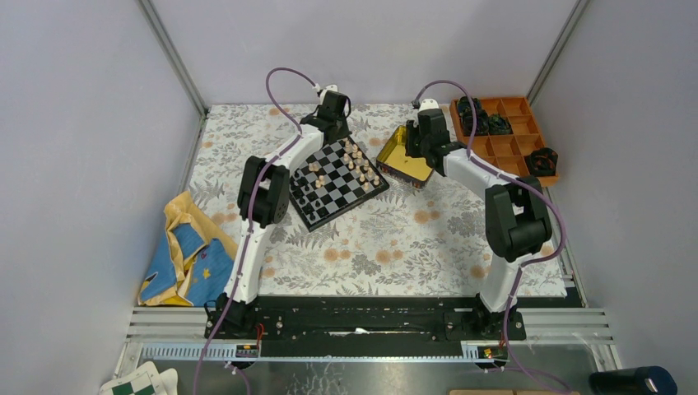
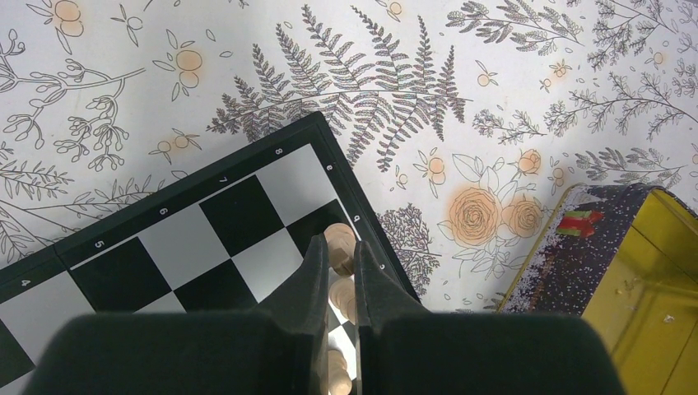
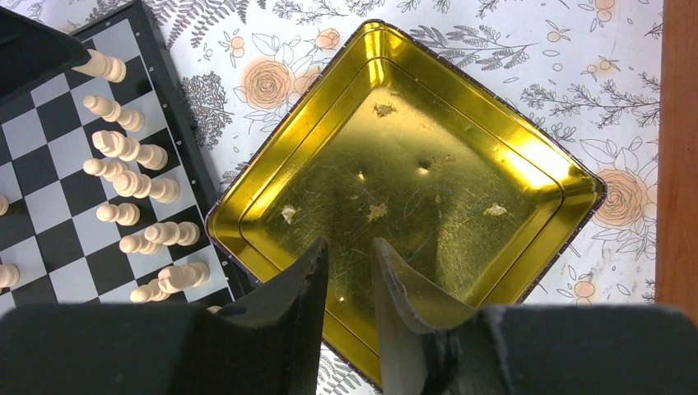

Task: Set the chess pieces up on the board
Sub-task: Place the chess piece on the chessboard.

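Note:
The board (image 1: 314, 225) lies tilted at mid-table. Tan chess pieces (image 1: 360, 164) stand in rows along its right side and black ones (image 1: 306, 193) along its left. My left gripper (image 1: 333, 132) hangs over the board's far corner. In the left wrist view it (image 2: 339, 251) is shut on a tan piece (image 2: 341, 240) above the corner squares (image 2: 239, 210), with more tan pieces under the fingers. My right gripper (image 1: 418, 155) hovers over the gold tin (image 1: 395, 148). In the right wrist view it (image 3: 350, 251) stands open and empty over the tin's floor (image 3: 428, 156), with tan rows (image 3: 136, 156) at left.
An orange compartment tray (image 1: 504, 146) holding bulky black objects sits at the back right. A yellow and blue cloth (image 1: 185, 255) lies at the left edge. A green-and-white checkered item (image 1: 140, 383) and a dark cylinder (image 1: 634, 380) lie in front of the arm bases.

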